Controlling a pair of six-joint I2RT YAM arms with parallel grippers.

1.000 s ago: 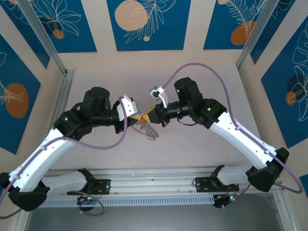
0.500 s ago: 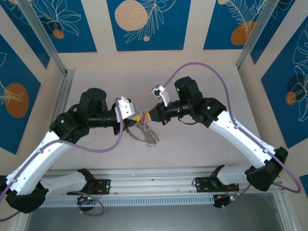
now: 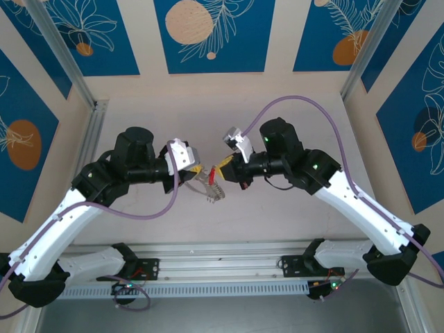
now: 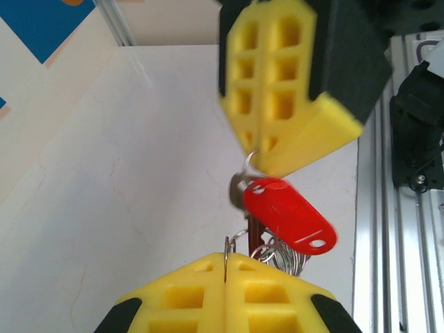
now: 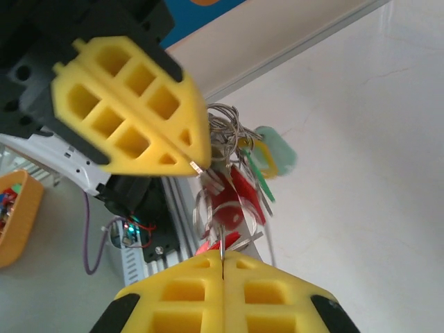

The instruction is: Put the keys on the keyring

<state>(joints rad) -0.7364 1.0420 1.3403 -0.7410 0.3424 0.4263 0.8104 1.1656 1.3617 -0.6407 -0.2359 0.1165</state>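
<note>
**Keys and keyring held aloft**

Holding the keyring (image 3: 215, 192) mid-air at the centre of the top view, the keys (image 3: 211, 182) bunched against it: red key (image 4: 291, 216) uppermost, green key (image 5: 276, 154) alongside. Pinching a keyring wire with the left gripper (image 3: 199, 171), pads pressed together; pinching the red key's metal top with the right gripper (image 3: 222, 167), likewise closed.
</note>
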